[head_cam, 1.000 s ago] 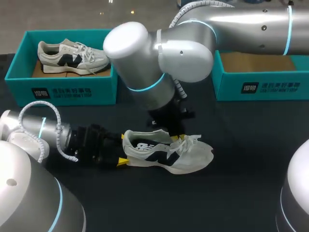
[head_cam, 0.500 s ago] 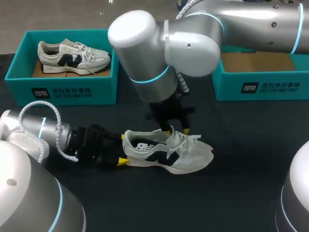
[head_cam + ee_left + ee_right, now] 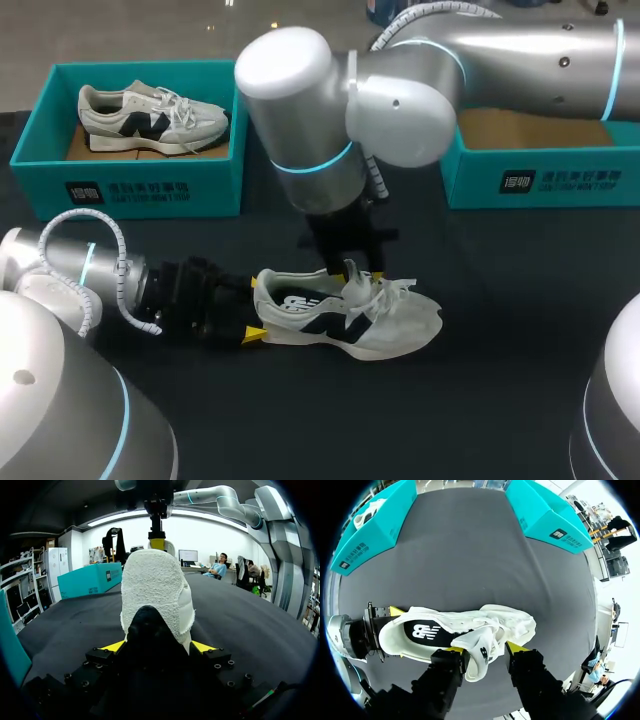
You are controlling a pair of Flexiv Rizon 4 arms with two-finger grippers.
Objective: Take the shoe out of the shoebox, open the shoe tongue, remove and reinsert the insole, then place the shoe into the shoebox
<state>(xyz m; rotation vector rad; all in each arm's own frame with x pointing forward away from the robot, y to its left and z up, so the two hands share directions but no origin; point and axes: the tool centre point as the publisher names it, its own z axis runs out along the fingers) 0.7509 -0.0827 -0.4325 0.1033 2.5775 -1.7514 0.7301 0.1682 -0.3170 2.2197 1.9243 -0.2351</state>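
A white-and-grey shoe [image 3: 390, 322] with a dark logo stands on its sole on the black table. My left gripper [image 3: 254, 308] is shut on its heel; in the left wrist view the heel [image 3: 155, 590] fills the space between both yellow tips of that gripper [image 3: 159, 647]. My right gripper [image 3: 356, 272] hangs over the laces with its fingers apart. The tongue [image 3: 479, 655] stands up loosely between the fingers of the right gripper [image 3: 484, 650], and the shoe [image 3: 420, 630] stretches out beneath them. The open teal shoebox [image 3: 545, 180] at the back right shows a bare cardboard floor.
A second teal box [image 3: 130, 185] at the back left holds another shoe [image 3: 150, 118] of the same kind. My right arm's big elbow [image 3: 340, 110] hangs above the table's middle.
The right gripper went from shut to fingers apart and lifted slightly. The tongue now stands raised. The right arm's elbow shifted a little rightward. Left gripper and shoe stayed put.
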